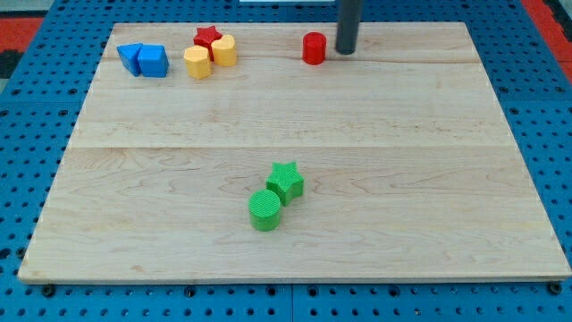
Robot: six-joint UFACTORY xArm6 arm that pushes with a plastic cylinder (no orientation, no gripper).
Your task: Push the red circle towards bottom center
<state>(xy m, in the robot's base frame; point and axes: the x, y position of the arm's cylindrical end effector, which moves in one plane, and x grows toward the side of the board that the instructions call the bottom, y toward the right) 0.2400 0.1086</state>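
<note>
**Board contents, the view's left to right**

You have a wooden board on a blue pegboard, with eight blocks and one rod on it.

1. Two blue blocks at the top left, touching each other. Their exact shapes are hard to make out from here.
2. Yellow block and a second yellow block, side by side and touching; the left one is a hexagon, the right one a heart.
3. Red star, just behind the yellow pair at the top edge, partly hidden by them.
4. Green circle and green star, touching, standing low in the middle of the board. They lie between the red circle and the bottom centre, a little to the view's left of a straight line down.
5. Red circle, the task's block: near the top edge, slightly right of centre, well apart from the yellow group.
6. My tip, just to the right of the red circle, close beside it; whether it touches you cannot tell. The rod's upper part is cut off by the top of the view.

There is no pincer on this arm, so no open or closed state applies: only the plain rod end.
</note>
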